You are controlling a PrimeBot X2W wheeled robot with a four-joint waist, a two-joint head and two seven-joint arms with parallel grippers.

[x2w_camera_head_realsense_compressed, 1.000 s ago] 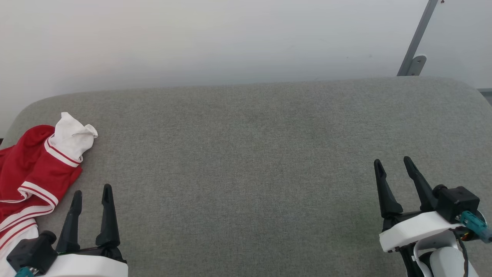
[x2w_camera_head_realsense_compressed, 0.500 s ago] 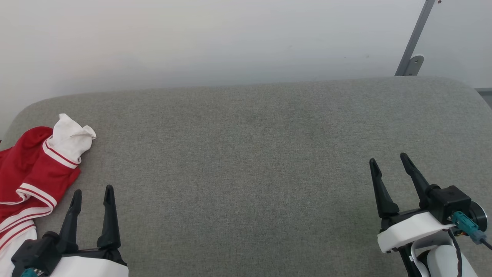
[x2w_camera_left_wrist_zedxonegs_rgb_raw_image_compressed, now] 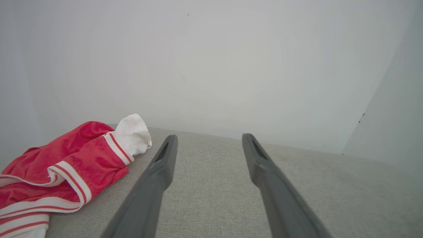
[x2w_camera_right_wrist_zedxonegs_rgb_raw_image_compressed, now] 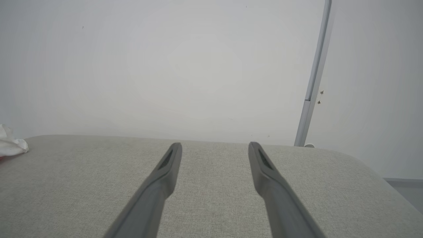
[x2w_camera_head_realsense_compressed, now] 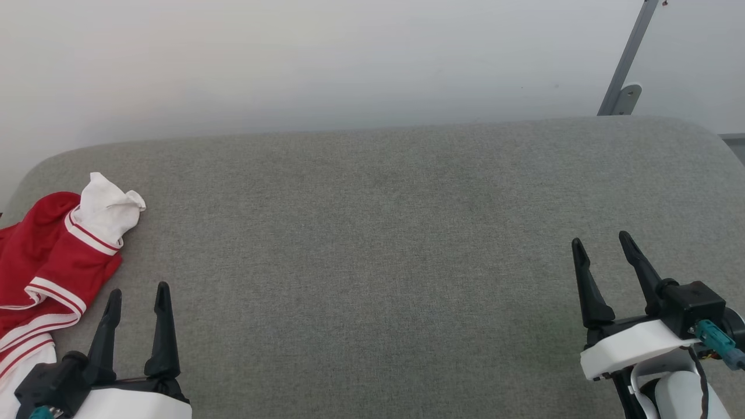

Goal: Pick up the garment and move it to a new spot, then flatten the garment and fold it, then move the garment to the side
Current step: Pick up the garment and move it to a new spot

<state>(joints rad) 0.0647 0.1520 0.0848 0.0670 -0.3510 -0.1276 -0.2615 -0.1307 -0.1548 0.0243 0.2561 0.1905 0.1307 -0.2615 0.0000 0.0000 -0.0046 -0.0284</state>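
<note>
Operator: Where is the garment?

Me: The garment (x2w_camera_head_realsense_compressed: pixel 55 262) lies crumpled at the far left end of the grey cushion (x2w_camera_head_realsense_compressed: pixel 372 244), partly cut off by the left edge of my head view. It is bright red. Its white sleeve end (x2w_camera_head_realsense_compressed: pixel 110 209) is bunched up and points toward the middle of the cushion, and bands of white-and-red stripe trim run across the folds.

Operator: And your grippers?

Me: My left gripper (x2w_camera_head_realsense_compressed: pixel 138 288) sits at the lower left, jaws spread wide with nothing between them. It is just beside the garment, on its right, and I see no contact with the fabric. In my left wrist view the red cloth lies to the left of this gripper, apart from it, with the white sleeve end nearest. My right gripper (x2w_camera_head_realsense_compressed: pixel 600 237) is at the lower right, well apart from the garment. Its jaws are also wide and empty, over bare cushion.

Operator: Anything else around?

Me: A pale wall (x2w_camera_head_realsense_compressed: pixel 291 58) rises behind the cushion, and a grey metal strip (x2w_camera_head_realsense_compressed: pixel 631 52) runs up it at the far right — my right wrist view shows it too, with a scrap of the white sleeve end at that view's left edge.
</note>
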